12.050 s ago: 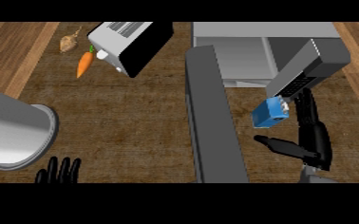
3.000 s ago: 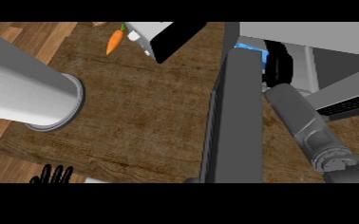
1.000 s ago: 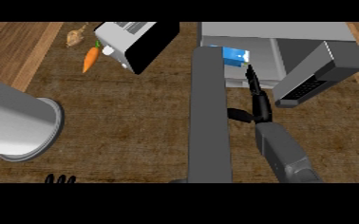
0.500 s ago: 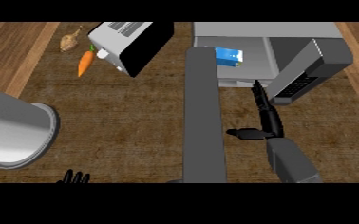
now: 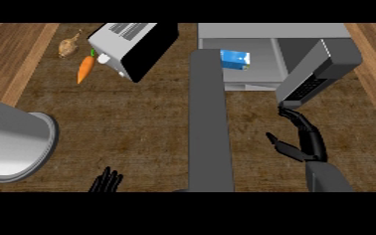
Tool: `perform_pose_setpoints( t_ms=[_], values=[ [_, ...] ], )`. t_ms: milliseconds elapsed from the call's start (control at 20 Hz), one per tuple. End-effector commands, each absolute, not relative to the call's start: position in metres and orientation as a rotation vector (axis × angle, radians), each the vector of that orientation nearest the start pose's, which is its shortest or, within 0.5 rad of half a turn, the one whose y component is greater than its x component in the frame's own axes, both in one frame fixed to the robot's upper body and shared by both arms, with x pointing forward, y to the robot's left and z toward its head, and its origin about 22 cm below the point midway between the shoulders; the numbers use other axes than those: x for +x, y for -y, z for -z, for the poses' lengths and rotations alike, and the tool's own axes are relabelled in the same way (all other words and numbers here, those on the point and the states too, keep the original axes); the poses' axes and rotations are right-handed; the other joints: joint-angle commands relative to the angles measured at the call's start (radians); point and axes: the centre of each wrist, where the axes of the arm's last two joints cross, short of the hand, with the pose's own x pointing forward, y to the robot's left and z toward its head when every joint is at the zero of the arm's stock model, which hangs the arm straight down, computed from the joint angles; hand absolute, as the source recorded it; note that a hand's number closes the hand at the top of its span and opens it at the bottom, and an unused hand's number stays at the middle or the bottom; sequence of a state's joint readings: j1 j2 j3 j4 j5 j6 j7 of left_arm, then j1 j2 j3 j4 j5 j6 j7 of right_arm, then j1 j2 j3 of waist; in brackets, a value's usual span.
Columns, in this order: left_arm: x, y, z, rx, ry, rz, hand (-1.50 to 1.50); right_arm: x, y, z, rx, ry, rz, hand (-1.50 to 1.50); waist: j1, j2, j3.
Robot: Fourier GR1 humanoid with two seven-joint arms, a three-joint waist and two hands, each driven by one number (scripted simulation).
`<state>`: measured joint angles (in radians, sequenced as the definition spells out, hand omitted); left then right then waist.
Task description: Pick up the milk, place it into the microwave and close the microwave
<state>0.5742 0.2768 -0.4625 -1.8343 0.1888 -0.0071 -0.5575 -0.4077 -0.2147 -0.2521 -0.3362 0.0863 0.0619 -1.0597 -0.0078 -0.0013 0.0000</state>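
Note:
The blue and white milk carton [image 5: 235, 59] lies on its side inside the open grey microwave [image 5: 272, 35], at the left of its cavity. The microwave door [image 5: 211, 119] hangs open, seen edge-on as a long grey slab reaching toward the lower edge. My right hand [image 5: 300, 138] is open to the right of the door, below the microwave's control panel [image 5: 312, 77], holding nothing, its fingertips close to the panel's lower corner. My left hand [image 5: 107, 181] rests open at the lower edge, fingers up.
A toaster [image 5: 132, 47] lies at the upper left with a carrot [image 5: 85, 69] and a pale root vegetable [image 5: 70, 46] beside it. A large grey pot [image 5: 22, 142] stands at the left edge. The brown wooden counter [image 5: 140, 119] lies between pot and door.
My right hand has left the milk inside the microwave and drawn back out toward the lower right. It now sits lower than half a second ago, beside the open door.

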Motion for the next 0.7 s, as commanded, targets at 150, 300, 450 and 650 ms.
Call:
perform_pose_setpoints(
  t_ms=[150,300,450,650],
  values=[
    [0.119,-0.193,0.033,-0.347,1.703,0.266,1.50,0.224,0.356,0.146,-0.147,1.828,-0.069,-1.50,-0.001,0.000,0.000],
    [0.119,-0.172,0.036,-0.348,1.732,0.318,1.50,0.192,0.401,0.141,-0.172,1.813,0.021,-1.50,-0.004,0.000,0.000],
    [0.133,-0.143,0.031,-0.400,1.695,0.327,1.50,0.184,0.410,0.137,-0.157,1.828,0.023,-1.50,-0.004,0.000,0.000],
    [0.170,-0.139,0.038,-0.313,1.711,0.334,1.50,0.195,0.425,0.121,-0.196,1.831,0.071,-1.50,0.002,0.002,0.000]
  ],
)
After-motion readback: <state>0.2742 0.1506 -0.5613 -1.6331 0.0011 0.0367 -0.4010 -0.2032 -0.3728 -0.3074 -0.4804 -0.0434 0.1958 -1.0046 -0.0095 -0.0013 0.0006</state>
